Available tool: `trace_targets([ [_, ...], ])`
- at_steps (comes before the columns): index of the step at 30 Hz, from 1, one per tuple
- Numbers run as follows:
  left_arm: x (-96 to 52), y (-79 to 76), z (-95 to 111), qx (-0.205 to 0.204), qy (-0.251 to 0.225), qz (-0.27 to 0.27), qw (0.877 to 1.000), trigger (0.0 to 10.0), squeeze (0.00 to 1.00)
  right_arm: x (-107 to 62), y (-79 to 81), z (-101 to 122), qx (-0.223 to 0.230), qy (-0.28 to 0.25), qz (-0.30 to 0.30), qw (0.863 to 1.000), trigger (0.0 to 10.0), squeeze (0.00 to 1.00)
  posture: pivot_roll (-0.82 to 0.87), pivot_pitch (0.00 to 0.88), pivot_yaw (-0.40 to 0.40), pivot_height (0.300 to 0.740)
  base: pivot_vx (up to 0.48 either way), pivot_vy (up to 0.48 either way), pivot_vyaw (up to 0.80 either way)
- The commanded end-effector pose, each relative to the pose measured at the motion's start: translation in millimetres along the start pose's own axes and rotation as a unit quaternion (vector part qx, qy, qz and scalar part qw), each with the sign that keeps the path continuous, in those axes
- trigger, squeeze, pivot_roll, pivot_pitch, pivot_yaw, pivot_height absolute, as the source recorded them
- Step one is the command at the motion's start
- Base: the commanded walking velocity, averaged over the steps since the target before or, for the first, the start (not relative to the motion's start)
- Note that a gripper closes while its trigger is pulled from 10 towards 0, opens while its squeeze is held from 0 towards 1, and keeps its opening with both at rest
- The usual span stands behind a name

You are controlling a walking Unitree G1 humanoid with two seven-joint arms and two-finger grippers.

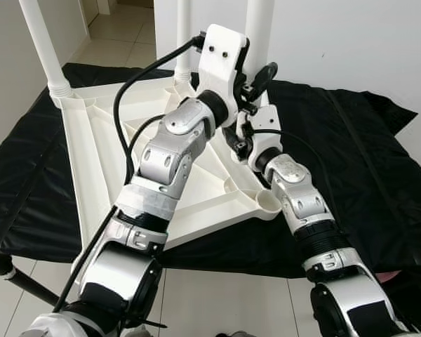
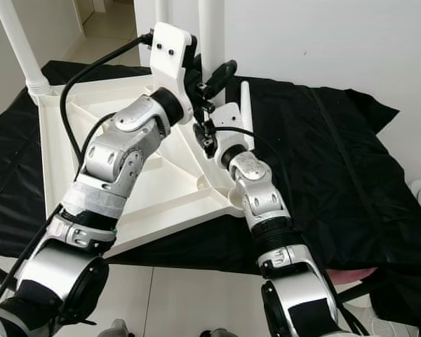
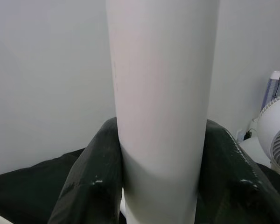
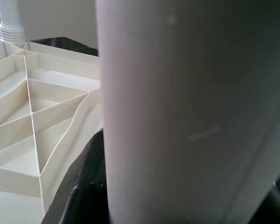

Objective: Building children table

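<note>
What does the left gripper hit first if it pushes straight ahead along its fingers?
The white table leg: it already sits between the left gripper's fingers. Behind it, likely the white wall.

— What is on the floor (image 1: 217,302)?
— A work table stands on the pale tiles, a big black cloth spread over it.
— And on the cloth?
— A white table top (image 1: 105,151), upside down, its ribs showing.

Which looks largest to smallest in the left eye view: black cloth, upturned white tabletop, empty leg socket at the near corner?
1. black cloth
2. upturned white tabletop; arms hide part of it
3. empty leg socket
This is apparent size only; the socket lies nearer the camera.
</note>
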State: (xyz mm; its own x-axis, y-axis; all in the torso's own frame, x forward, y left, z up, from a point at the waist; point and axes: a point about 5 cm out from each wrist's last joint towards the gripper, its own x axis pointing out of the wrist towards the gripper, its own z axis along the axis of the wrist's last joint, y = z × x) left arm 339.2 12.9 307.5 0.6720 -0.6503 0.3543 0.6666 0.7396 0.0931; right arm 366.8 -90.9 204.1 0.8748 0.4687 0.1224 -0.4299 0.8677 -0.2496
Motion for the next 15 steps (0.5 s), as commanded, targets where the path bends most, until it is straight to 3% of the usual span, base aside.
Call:
trace_targets([
  [1, 1.7, -3.6, 0.4, 0.007, 0.003, 0.016, 1.000, 10.0, 0.00, 2.3, 3.9, 3.7, -0.009, -0.009, 0.009, 1.000, 0.0, 0.00, 0.04, 0.000, -0.084, 0.740, 0.000, 0.000, 0.00],
  [2, 1.7, -3.6, 0.4, 0.007, 0.003, 0.015, 1.000, 10.0, 0.00, 2.2, 3.7, 3.6, -0.007, -0.009, 0.007, 1.000, 0.0, 0.00, 0.04, 0.000, -0.084, 0.740, 0.000, 0.000, 0.00],
  [3, 1.6, -3.6, 0.5, 0.007, 0.003, 0.015, 1.000, 10.0, 0.09, 2.3, 3.6, 3.5, -0.005, -0.009, 0.005, 1.000, 10.0, 0.00, 0.04, 0.000, -0.084, 0.740, 0.000, 0.000, 0.00],
  [4, 1.2, -4.0, 0.6, -0.002, 0.002, 0.013, 1.000, 10.0, 1.00, 2.2, 3.4, 3.2, 0.000, -0.008, 0.000, 1.000, 10.0, 0.00, 0.04, 0.000, -0.085, 0.740, 0.000, 0.000, 0.00],
  [11, -0.5, -5.5, 2.5, -0.016, -0.003, 0.004, 1.000, 10.0, 1.00, 1.8, 2.3, 0.3, 0.026, -0.001, -0.025, 0.999, 10.0, 0.00, 0.04, 0.000, -0.085, 0.740, 0.000, 0.000, 0.00],
  [15, -1.4, -1.5, 3.1, -0.015, -0.001, 0.021, 1.000, 10.0, 1.00, 2.7, -0.2, 0.0, 0.062, -0.002, -0.048, 0.997, 10.0, 0.00, 0.05, 0.000, -0.088, 0.740, 0.000, 0.000, 0.00],
])
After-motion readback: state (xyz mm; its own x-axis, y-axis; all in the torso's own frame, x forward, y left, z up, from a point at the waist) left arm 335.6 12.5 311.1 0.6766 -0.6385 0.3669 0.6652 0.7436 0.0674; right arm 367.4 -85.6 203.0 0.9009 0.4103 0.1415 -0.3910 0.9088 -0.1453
